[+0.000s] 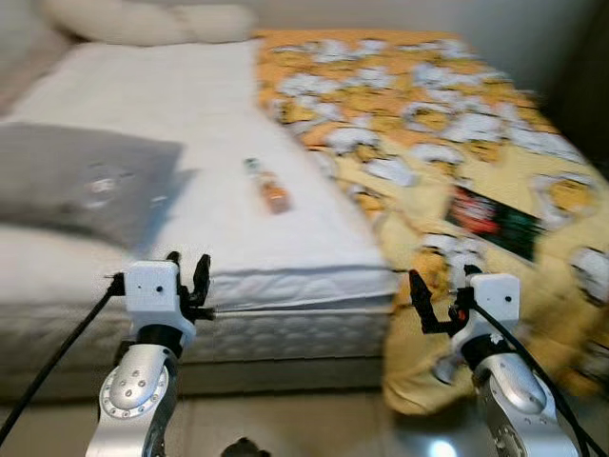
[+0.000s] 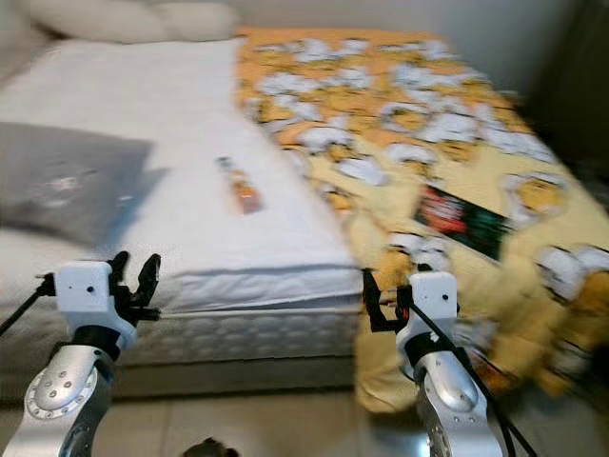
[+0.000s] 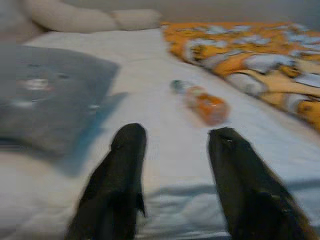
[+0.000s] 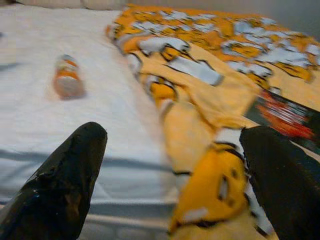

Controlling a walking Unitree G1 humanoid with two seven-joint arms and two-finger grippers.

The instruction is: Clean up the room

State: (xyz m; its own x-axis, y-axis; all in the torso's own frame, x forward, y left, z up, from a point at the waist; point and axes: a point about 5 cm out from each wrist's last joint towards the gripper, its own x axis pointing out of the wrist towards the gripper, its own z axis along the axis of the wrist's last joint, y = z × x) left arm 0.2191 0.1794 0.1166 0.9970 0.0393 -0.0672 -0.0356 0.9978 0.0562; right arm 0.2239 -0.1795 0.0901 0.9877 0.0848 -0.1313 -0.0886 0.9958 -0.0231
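Two pincers, left pincer [image 1: 187,276] and right pincer [image 1: 440,303], are hovering spread and empty at the bed's [image 1: 162,114] foot edge, while the bottle [image 1: 269,187] is lying mid-mattress beside the yellow blanket [image 1: 428,114]. Reaching that far, you are risking nudging the bottle into a roll, or snagging the blanket.

Big bed [image 1: 171,124] is taking up most of the room, white sheet showing, pale pillows [image 1: 143,21] sitting against a plain wall [image 1: 533,29], shiny tile floor [image 1: 314,424] catching light below.
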